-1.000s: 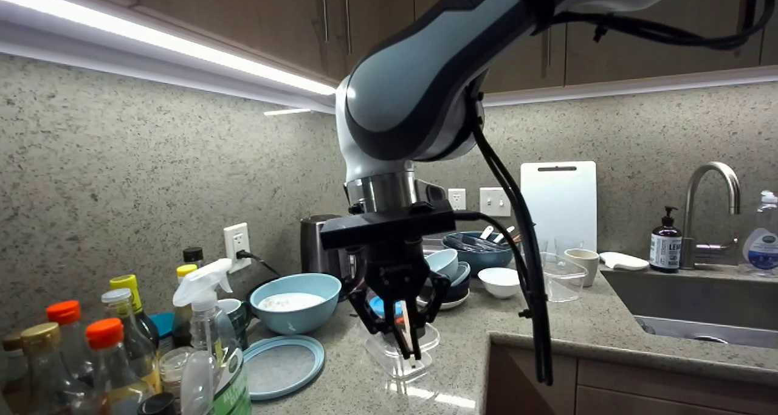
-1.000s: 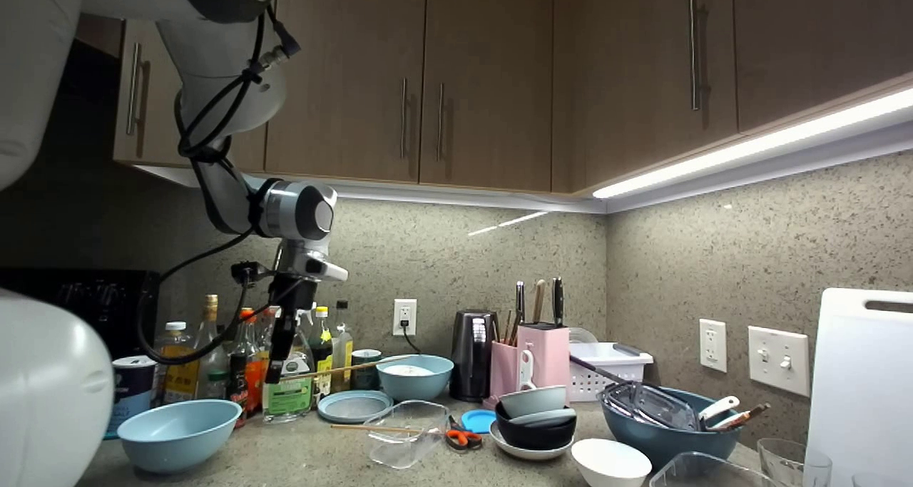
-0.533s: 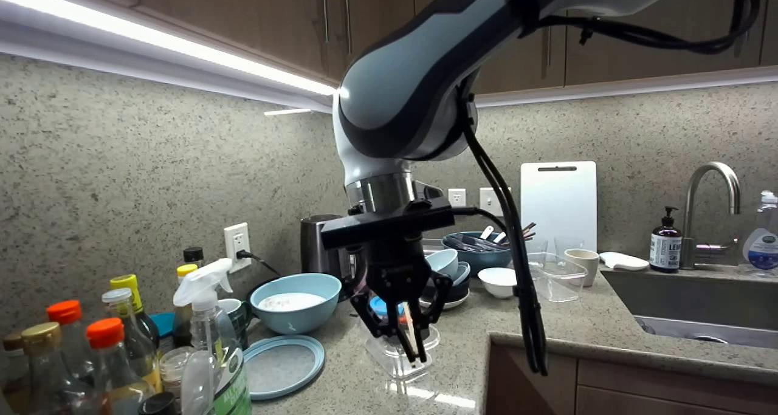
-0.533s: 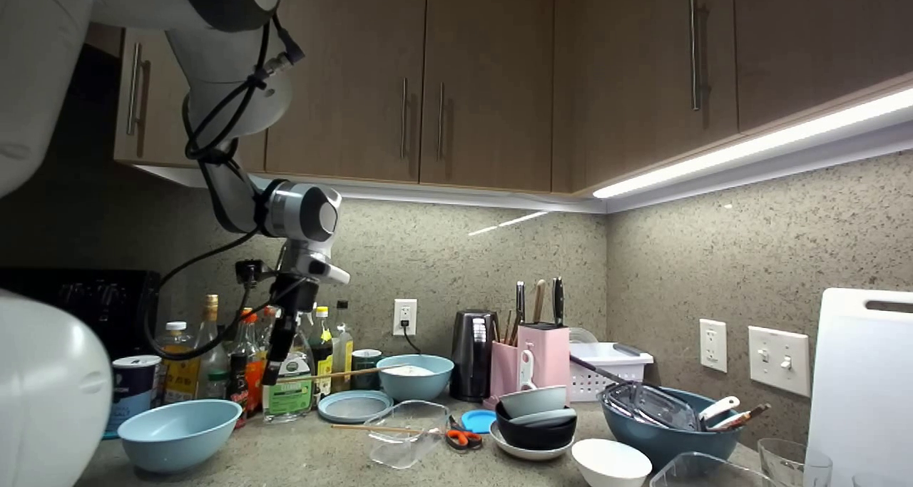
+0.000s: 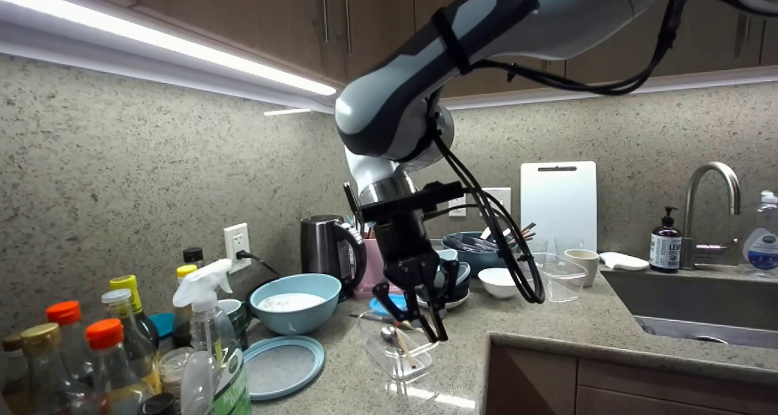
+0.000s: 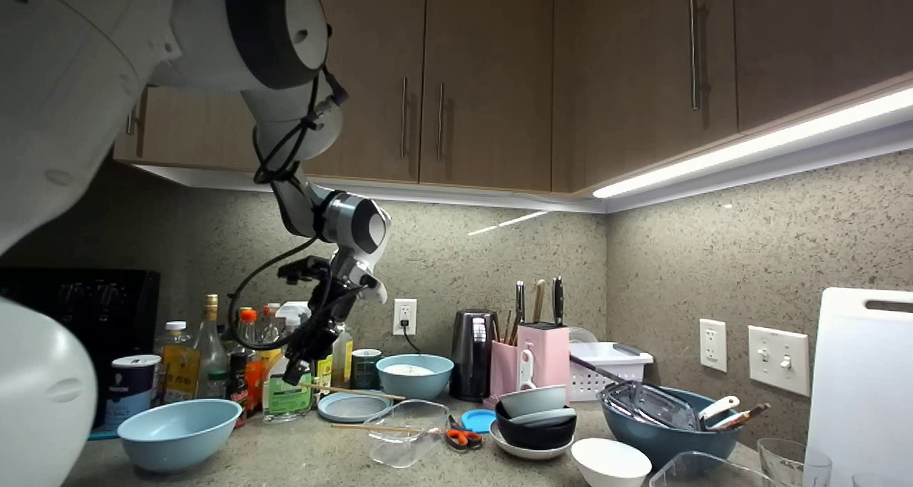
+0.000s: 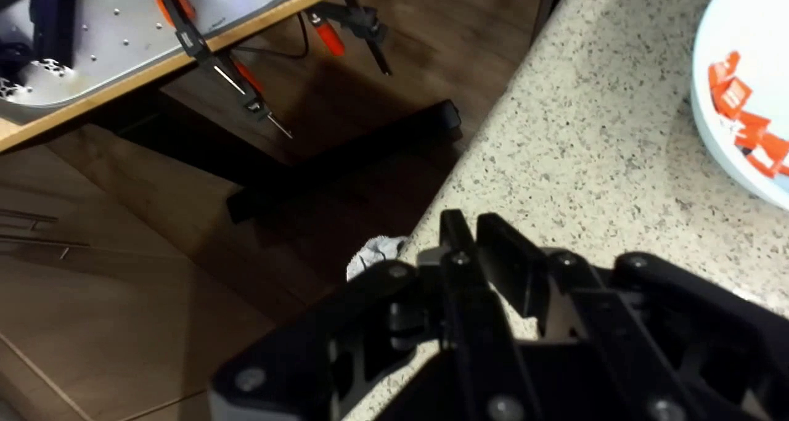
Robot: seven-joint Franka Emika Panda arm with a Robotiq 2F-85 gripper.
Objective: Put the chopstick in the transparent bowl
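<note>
Tan and thin, the chopstick [image 6: 353, 391] juts from the fingers [image 6: 298, 364], which pinch it near one end and leave nearly all its length free in the air. In an exterior view its long axis dips gently away from the fingers, and the free tip points toward the transparent bowl [image 6: 408, 450], which stands on the table [image 6: 299, 453], lower than them and on the tip's side. The tip appears against the bowl's rim; whether it is truly above it or short of it cannot be told. A second stick [image 6: 356, 426] lies across that rim, and a spoon [image 5: 388, 333] appears to rest inside. The wrist view shows neither the chopstick nor the bowl. The coming move likely calls for carrying the chopstick tip-first along its own axis over the bowl, then lowering it; a low tip could catch the rim.
</note>
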